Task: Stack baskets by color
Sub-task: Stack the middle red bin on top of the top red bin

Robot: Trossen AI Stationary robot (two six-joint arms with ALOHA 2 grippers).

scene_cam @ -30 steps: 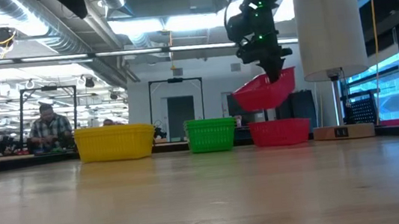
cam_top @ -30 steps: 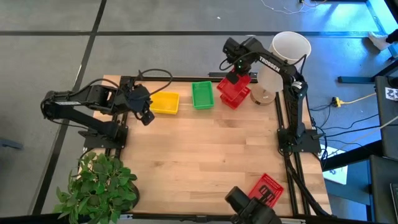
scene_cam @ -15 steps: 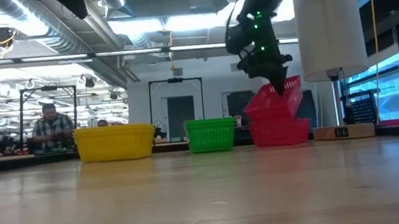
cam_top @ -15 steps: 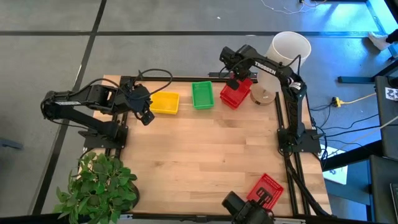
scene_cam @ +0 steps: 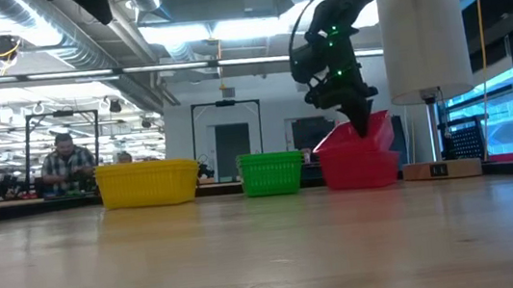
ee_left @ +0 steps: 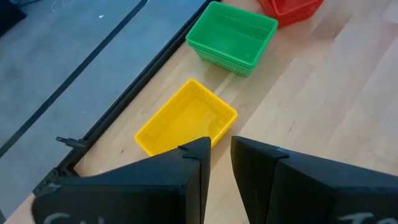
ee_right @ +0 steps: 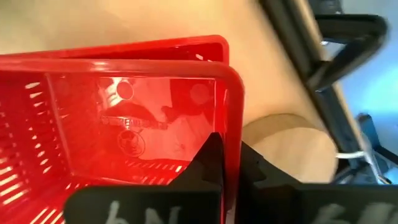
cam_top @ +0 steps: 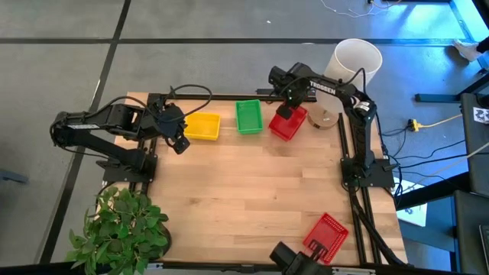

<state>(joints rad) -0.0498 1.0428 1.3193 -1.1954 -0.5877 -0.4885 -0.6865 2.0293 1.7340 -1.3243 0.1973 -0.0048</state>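
On the left, the left tool [cam_top: 180, 142] hovers just beside the yellow stack [cam_top: 203, 127], its fingers slightly parted and holding nothing. That yellow stack sits at the back of the pale wooden surface [cam_top: 244, 198], and how many baskets it holds cannot be read from above. The green stack [cam_top: 248, 116] stands just beside it toward the centre; the left wrist view shows at least two green baskets nested there. These two colours look largely settled.

Farther right, the right tool [cam_top: 288, 105] is clamped on the rim of a red basket [scene_cam: 364, 136], which tilts into the red basket below it [scene_cam: 360, 169], partly seated and not yet level. Releasing it would finish that placement. One more red basket [cam_top: 325, 232] lies alone at the front right corner, well apart from the others, so it remains to be brought over.

The baskets are shallow, rectangular, thin glossy plastic with slotted mesh walls and rolled rims, shaped to nest. A tall white cylinder [cam_top: 351, 65] on a round wooden base stands just beside the red pair.
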